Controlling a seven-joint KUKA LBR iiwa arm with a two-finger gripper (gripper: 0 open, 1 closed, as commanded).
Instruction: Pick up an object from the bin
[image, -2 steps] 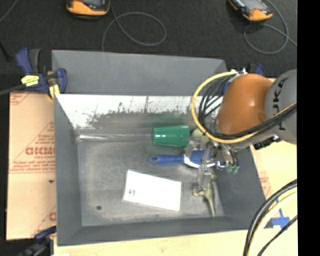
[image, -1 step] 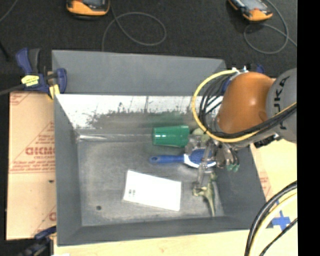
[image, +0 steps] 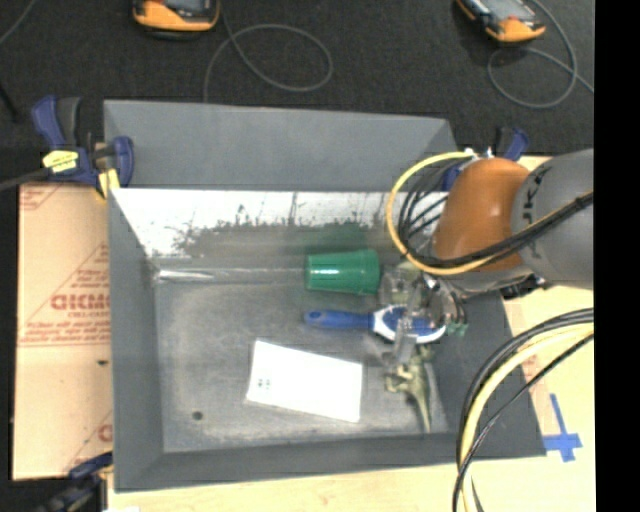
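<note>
My gripper (image: 405, 318) is low in the right part of the bin, right over the head end of a blue-handled tool (image: 345, 320) that lies across the floor. Its fingers are hard to tell apart from the tool's blue and white end. A green cup (image: 343, 271) lies on its side just behind and to the left of the gripper, near the back wall. A white card (image: 305, 380) lies flat on the floor to the front left. A small olive-coloured thing (image: 412, 385) lies right in front of the gripper.
The arm with its orange cover and looping cables hangs over the bin's right side. The right wall stands close beside the gripper. Bare floor stretches across the left half of the bin.
</note>
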